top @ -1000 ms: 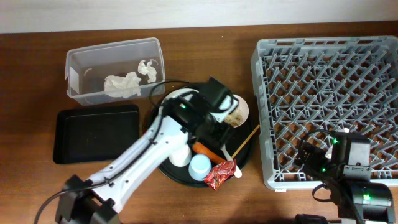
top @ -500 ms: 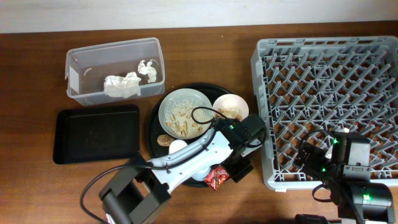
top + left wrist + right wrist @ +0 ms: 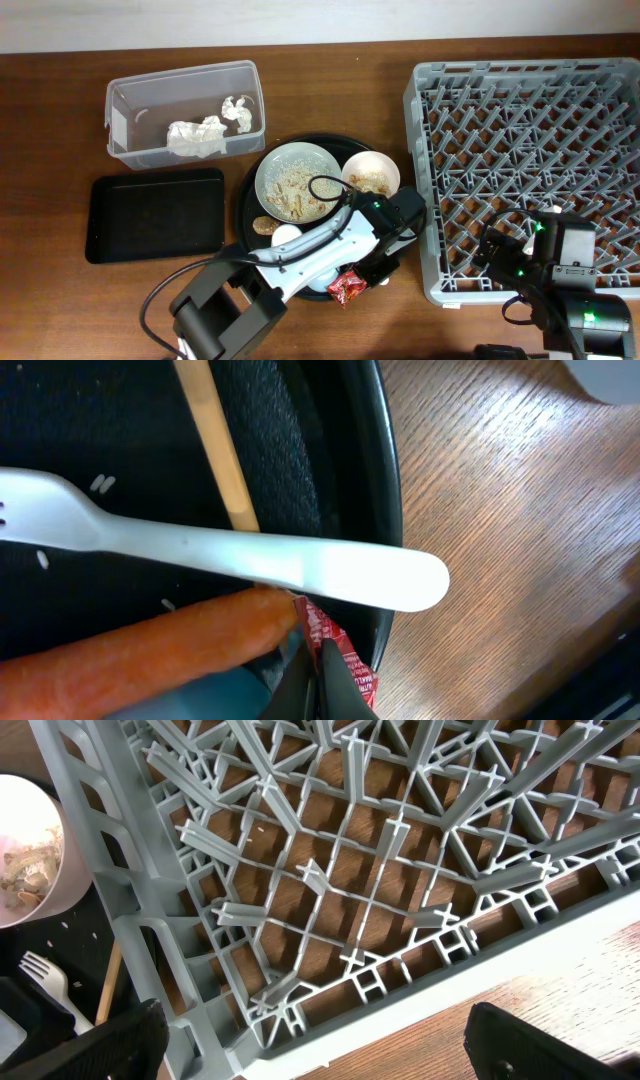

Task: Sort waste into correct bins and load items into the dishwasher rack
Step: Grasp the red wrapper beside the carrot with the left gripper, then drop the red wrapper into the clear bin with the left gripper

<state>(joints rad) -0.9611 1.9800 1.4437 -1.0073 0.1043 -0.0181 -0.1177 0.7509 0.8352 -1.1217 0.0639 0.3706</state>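
Note:
In the left wrist view my left gripper [image 3: 322,685] is shut on the edge of the red foil wrapper [image 3: 338,650], at the front right rim of the round black tray [image 3: 385,480]. An orange carrot piece [image 3: 140,645], a white fork [image 3: 230,555] and a wooden stick [image 3: 218,445] lie right beside it. Overhead, the left gripper [image 3: 368,272] sits by the wrapper [image 3: 346,289]. The right gripper [image 3: 335,1050] hangs open over the near edge of the grey dishwasher rack [image 3: 350,870], holding nothing.
The clear tub [image 3: 125,105] at the back left holds white napkins [image 3: 195,137]. A shallow black tray [image 3: 155,212] lies in front of it. On the round tray are a plate-bowl with crumbs [image 3: 297,182], a small bowl [image 3: 371,175], a brown lump [image 3: 264,226] and a white cup [image 3: 286,238].
The left arm swung from over the plate-bowl to the tray's front right, and its jaws closed on the red wrapper. The right arm has not moved.

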